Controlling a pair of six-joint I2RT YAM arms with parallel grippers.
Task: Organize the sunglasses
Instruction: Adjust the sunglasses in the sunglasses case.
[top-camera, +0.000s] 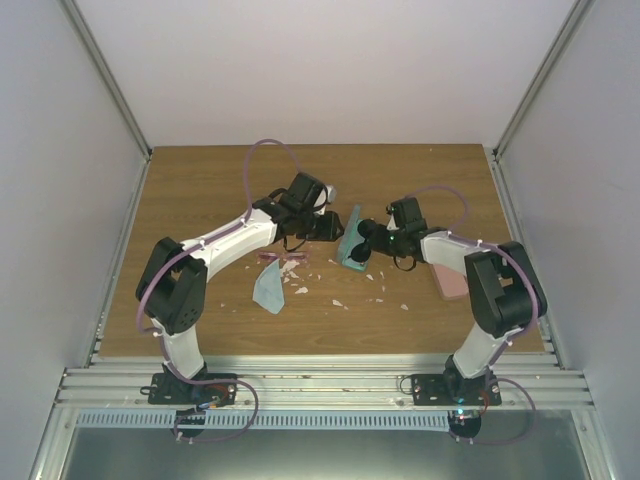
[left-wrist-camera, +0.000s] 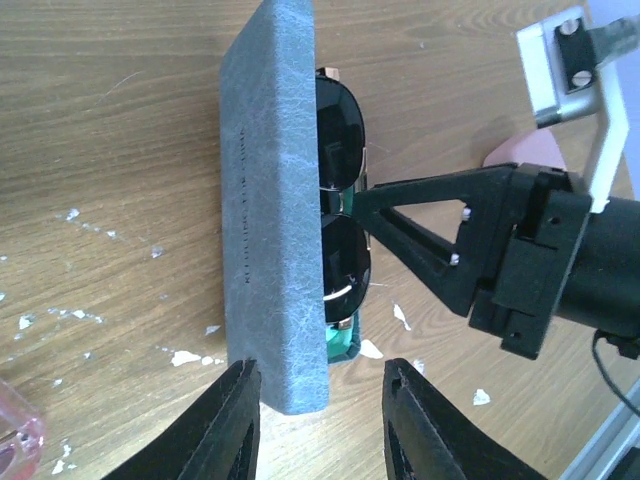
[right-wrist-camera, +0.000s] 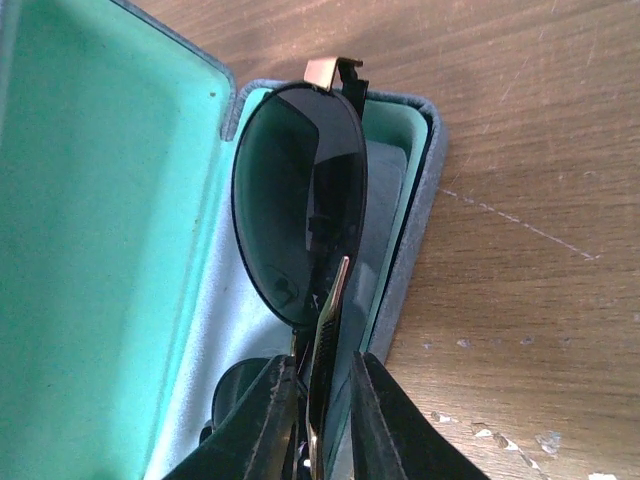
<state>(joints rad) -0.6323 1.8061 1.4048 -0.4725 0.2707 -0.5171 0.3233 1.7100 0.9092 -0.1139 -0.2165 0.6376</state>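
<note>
Teal-lined, the blue-grey case (right-wrist-camera: 425, 200) stands open with the black sunglasses (right-wrist-camera: 300, 200) half inside, about to be nipped near the bridge by the right pincer (right-wrist-camera: 322, 400), which should lower them flat before letting go, while the left pincer (left-wrist-camera: 320, 390), its jaws apart above the lid (left-wrist-camera: 270, 200), can steady it.

The left arm (top-camera: 232, 238) and right arm (top-camera: 452, 246) bend at the elbow, reaching toward each other. The left gripper (left-wrist-camera: 322, 395) holds its 2 fingers apart; the right gripper (right-wrist-camera: 325, 365) is closing on the black sunglasses (right-wrist-camera: 295, 200).

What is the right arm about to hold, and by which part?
The black sunglasses, with the right gripper jaws closing on them at the middle, between the two lenses.
</note>
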